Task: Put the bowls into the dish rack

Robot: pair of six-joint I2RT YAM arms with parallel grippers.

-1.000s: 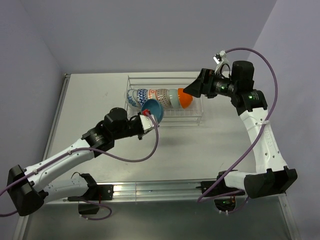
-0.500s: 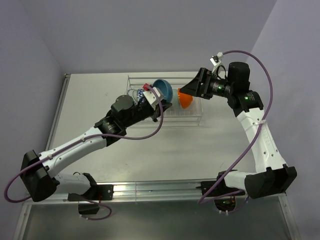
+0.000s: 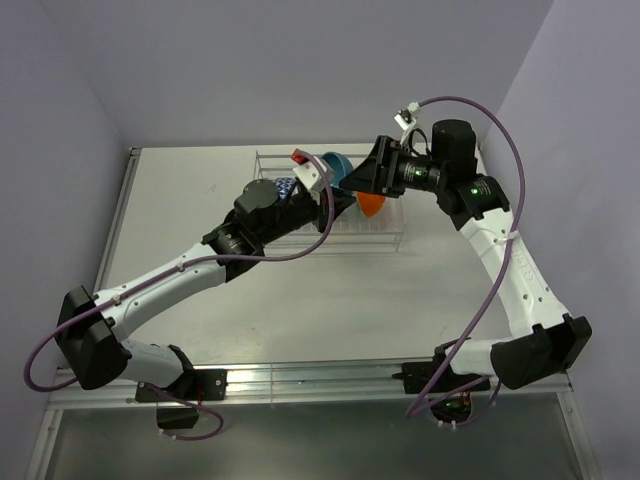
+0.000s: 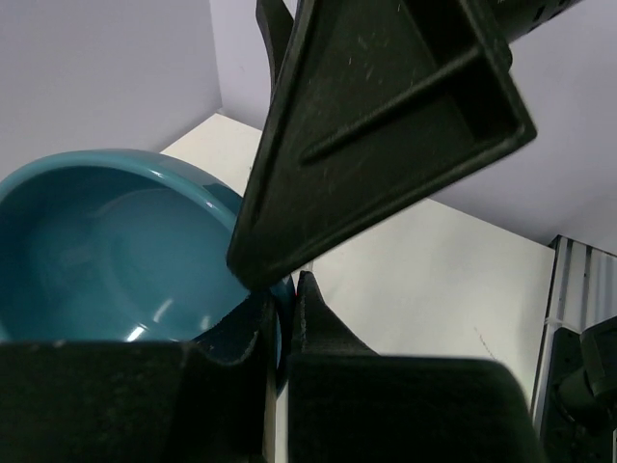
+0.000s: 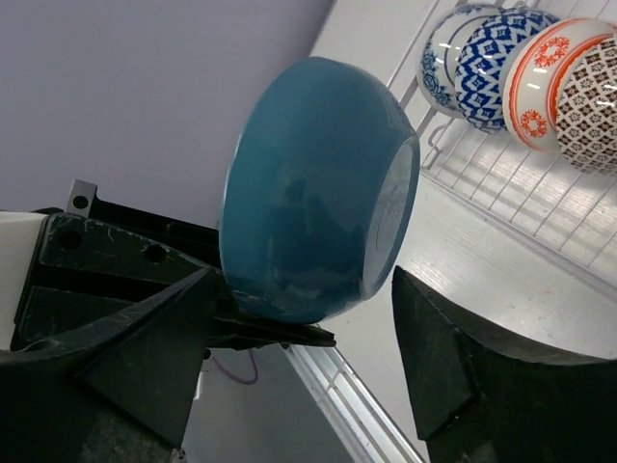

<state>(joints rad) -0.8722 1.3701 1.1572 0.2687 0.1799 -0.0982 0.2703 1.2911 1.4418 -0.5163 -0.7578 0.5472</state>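
Observation:
My left gripper [image 3: 328,172] is shut on the rim of a plain teal bowl [image 3: 337,164] and holds it tilted in the air above the dish rack [image 3: 400,236]. In the left wrist view the jaws [image 4: 285,307] pinch the bowl's rim [image 4: 106,241]. My right gripper [image 3: 352,180] is open, with its fingers on either side of the teal bowl [image 5: 318,193] and its tips [image 5: 304,289] near the lower edge. The rack [image 5: 521,183] holds a blue-and-white bowl [image 5: 445,43], a blue patterned bowl [image 5: 494,58], an orange-red patterned bowl [image 5: 545,77] and a brown patterned bowl [image 5: 593,106], all on edge. A plain orange bowl [image 3: 372,206] also sits in the rack.
The two arms meet closely above the rack's middle. One finger of the right gripper [image 4: 386,125] fills much of the left wrist view. A metal rail [image 3: 300,378] runs along the table's near edge. Walls stand close behind and to both sides.
My left arm has carried the teal bowl from in front of the rack up and back over it. My right gripper has moved left from the orange bowl to the teal bowl.

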